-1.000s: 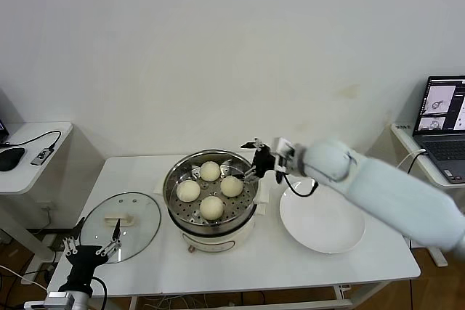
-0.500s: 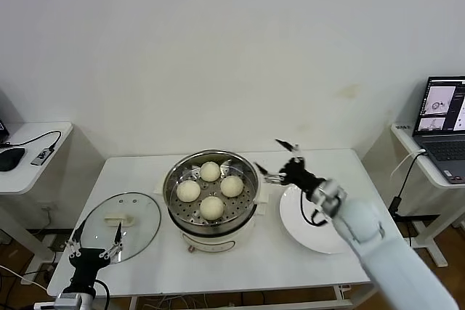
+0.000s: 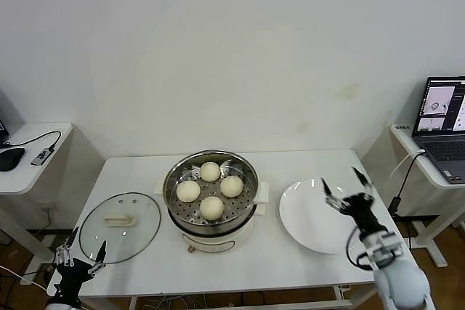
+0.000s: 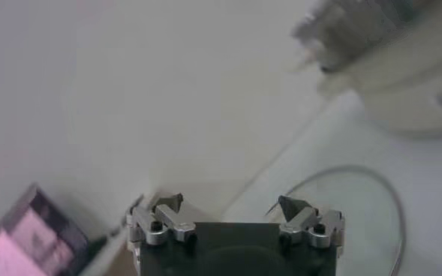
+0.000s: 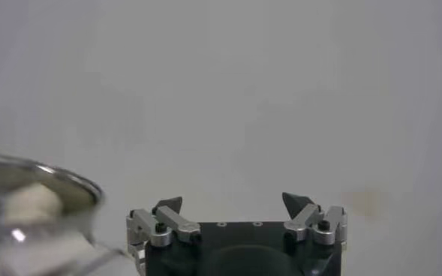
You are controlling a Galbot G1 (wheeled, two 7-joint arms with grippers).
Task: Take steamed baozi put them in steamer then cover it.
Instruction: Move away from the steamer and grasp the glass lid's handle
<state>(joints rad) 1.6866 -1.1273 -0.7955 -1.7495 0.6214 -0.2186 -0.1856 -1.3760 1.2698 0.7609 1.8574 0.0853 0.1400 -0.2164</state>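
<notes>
Fingers spread wide and holding nothing on both grippers: right gripper (image 3: 349, 192) up over the outer edge of the white plate (image 3: 312, 226), left gripper (image 3: 80, 255) well up at the front-left corner of the worktop (image 3: 290, 161), just in front of the cover (image 3: 120, 226).

Largest first: worktop, white, carrying everything. Steamer (image 3: 211, 194) at its middle, upright, mouth open to the ceiling, uncovered. Cover flat on the worktop left of the steamer, close to it but apart, white handle (image 3: 119, 218) up with its long axis running left to right. Plate flat on the right side, bare.

Steamed baozi (image 3: 211, 207), four of them, on the perforated tray inside the steamer, set in a diamond: one rear, one front, one either side. Round, no long axis to tell.
</notes>
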